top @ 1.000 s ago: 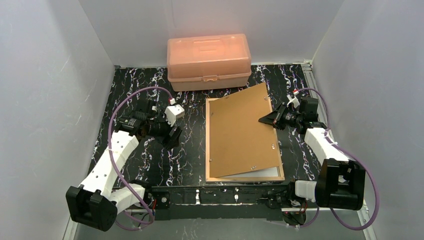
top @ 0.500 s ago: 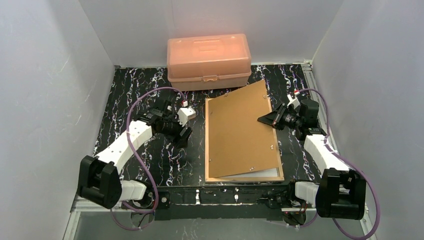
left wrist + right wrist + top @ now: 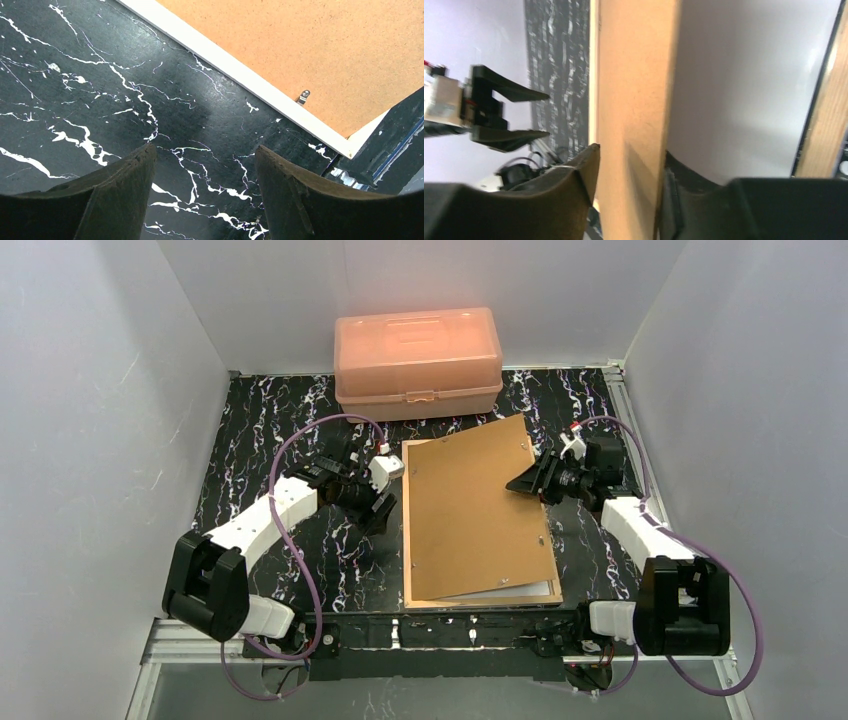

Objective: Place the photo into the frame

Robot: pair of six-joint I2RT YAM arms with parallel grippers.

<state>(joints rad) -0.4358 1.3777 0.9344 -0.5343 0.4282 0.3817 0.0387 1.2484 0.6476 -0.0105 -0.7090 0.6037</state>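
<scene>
The frame [image 3: 408,540] lies back-up in the middle of the table, its white side rail [image 3: 240,75] showing in the left wrist view. A brown backing board [image 3: 475,510] lies slightly askew on it. Under the board's near right corner a white strip of the photo [image 3: 520,591] shows; its plain back [image 3: 744,85] fills the right wrist view beside the tan rail [image 3: 824,115]. My right gripper [image 3: 520,483] is open and straddles the board's right edge [image 3: 634,75], one finger above and one below. My left gripper [image 3: 378,508] is open and empty over bare table, just left of the frame.
An orange plastic box [image 3: 418,362] stands shut at the back, close to the frame's far end. White walls enclose the black marbled table [image 3: 260,440] on three sides. The left gripper [image 3: 509,115] shows across the board in the right wrist view.
The right gripper's jaws have opened and the board has dropped flatter onto the frame, which shifted slightly left. The left arm has swung right, close to the frame's left rail.
</scene>
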